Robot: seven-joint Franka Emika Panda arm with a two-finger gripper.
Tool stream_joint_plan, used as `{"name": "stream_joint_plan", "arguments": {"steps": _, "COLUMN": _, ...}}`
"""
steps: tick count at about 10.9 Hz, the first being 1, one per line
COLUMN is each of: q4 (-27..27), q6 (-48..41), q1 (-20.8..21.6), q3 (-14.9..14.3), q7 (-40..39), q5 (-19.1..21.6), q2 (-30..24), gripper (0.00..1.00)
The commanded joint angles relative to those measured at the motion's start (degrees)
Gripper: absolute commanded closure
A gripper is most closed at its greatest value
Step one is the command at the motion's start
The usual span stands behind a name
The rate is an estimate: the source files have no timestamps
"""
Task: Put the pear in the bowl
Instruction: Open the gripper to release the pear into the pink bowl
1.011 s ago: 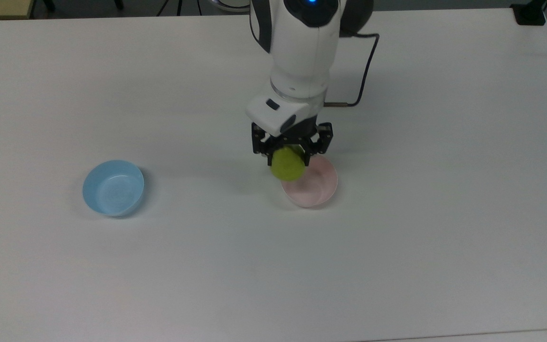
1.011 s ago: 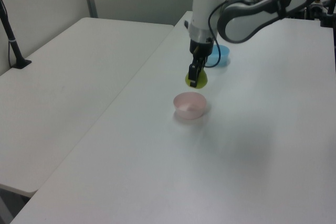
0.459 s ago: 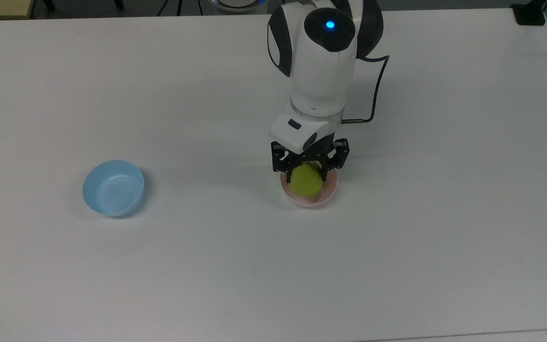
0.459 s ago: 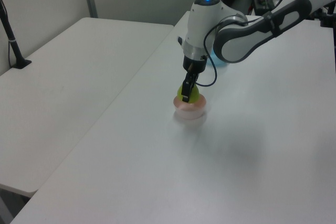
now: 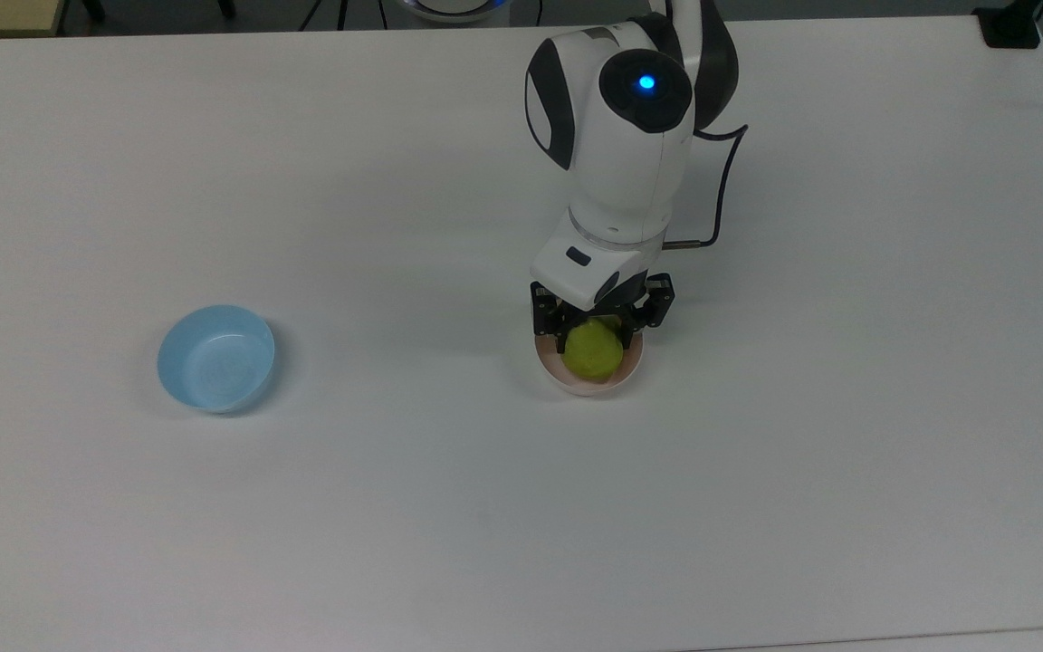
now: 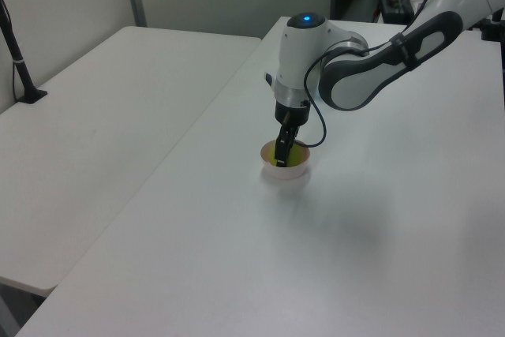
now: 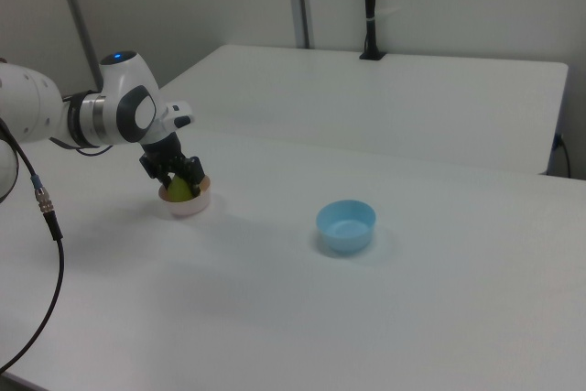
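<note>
The yellow-green pear [image 5: 593, 359] sits low inside the pale pink bowl [image 5: 581, 389], near the middle of the white table in the top view. My gripper [image 5: 592, 340] reaches down from above into the bowl and is shut on the pear, one black finger on each side. In the left view the pear [image 6: 281, 156] shows just above the rim of the bowl [image 6: 286, 174], with the gripper [image 6: 282, 152] on it. In the right view the pear [image 7: 179, 190], the bowl [image 7: 189, 209] and the gripper [image 7: 180, 179] sit at the right view's left.
A light blue bowl [image 5: 215, 359] stands empty toward the top view's left, well apart from the pink one; it is also in the right view [image 7: 346, 225]. A black cable [image 5: 719, 195] hangs by the arm's wrist. A second white table [image 6: 95, 124] adjoins.
The gripper carried the pear from beside the pink bowl's rim to over the bowl, then lowered it inside. The arm came forward and down with it.
</note>
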Motion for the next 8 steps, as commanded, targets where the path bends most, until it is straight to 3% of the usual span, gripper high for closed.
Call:
{"name": "stream_joint_plan", "arguments": {"steps": 1, "q4": 1.13, "q6": 0.98, "q1": 0.47, "q3": -0.27, "q7": 0.58, "q5": -0.73, "q2": 0.02, "gripper": 0.14}}
{"name": "stream_joint_plan", "arguments": {"steps": 2, "q4": 1.13, "q6": 0.90, "q1": 0.47, "q3": -0.27, "q7": 0.58, "q5": -0.65, "q2": -0.24, "gripper": 0.07}}
{"name": "stream_joint_plan", "arguments": {"steps": 6, "q4": 1.05, "q6": -1.11, "q1": -0.23, "q3": -0.71, "q7": 0.40, "q5": -0.12, "q2": -5.76, "gripper": 0.01}}
{"name": "stream_joint_plan", "arguments": {"steps": 8, "q4": 1.05, "q6": -8.04, "q1": -1.37, "q3": -1.06, "q7": -0.12, "q5": -0.03, "q2": -9.98, "gripper": 0.00}}
